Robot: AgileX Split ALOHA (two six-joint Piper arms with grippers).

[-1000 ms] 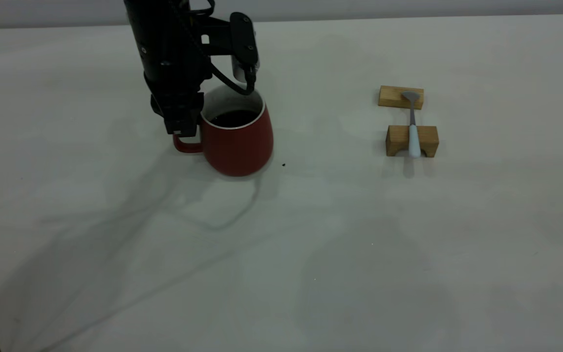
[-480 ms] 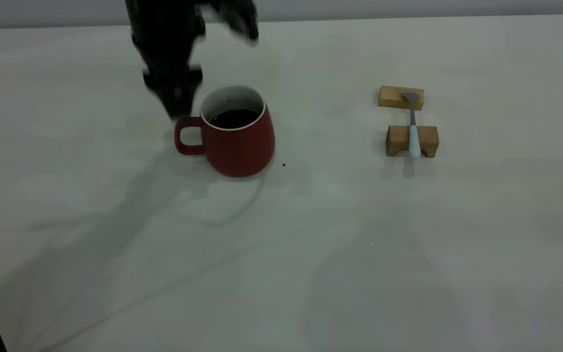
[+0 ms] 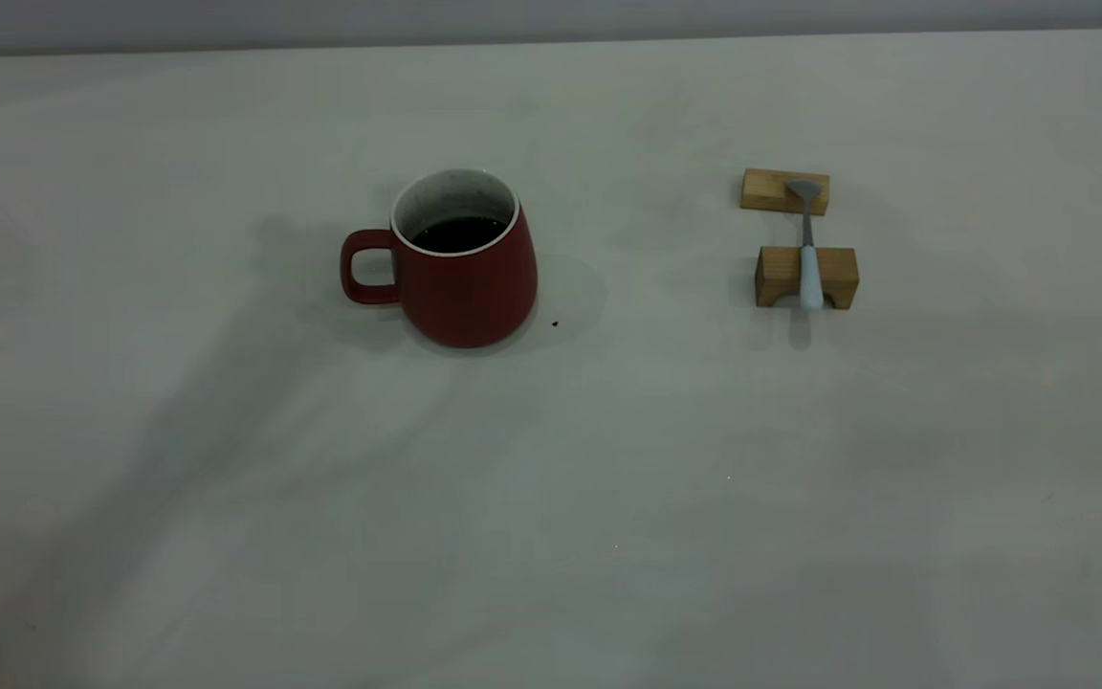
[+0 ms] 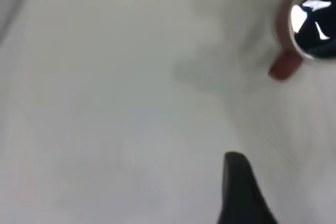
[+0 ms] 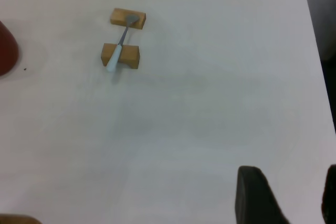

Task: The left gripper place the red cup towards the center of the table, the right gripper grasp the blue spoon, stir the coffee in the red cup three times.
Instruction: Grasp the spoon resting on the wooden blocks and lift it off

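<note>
The red cup (image 3: 460,273) stands upright on the table (image 3: 551,498), left of the middle, its handle pointing left. Dark coffee (image 3: 458,233) fills it. The blue spoon (image 3: 808,263) lies to the right, bridging two small wooden blocks, bowl end away from the camera. Neither gripper shows in the exterior view. In the left wrist view the left gripper (image 4: 291,182) hovers high above the bare table, well apart from the cup (image 4: 312,22), holding nothing; one dark finger (image 4: 239,192) shows. The right gripper (image 5: 290,182) is open, high and far from the spoon (image 5: 118,51).
The two wooden blocks (image 3: 784,189) (image 3: 781,276) carry the spoon clear of the tabletop. A tiny dark speck (image 3: 555,323) lies just right of the cup. The table's edge (image 5: 315,56) runs along one side of the right wrist view.
The left gripper has let go of the cup's handle, risen and left the exterior view. The cup stays where it was set down. The spoon has not moved.
</note>
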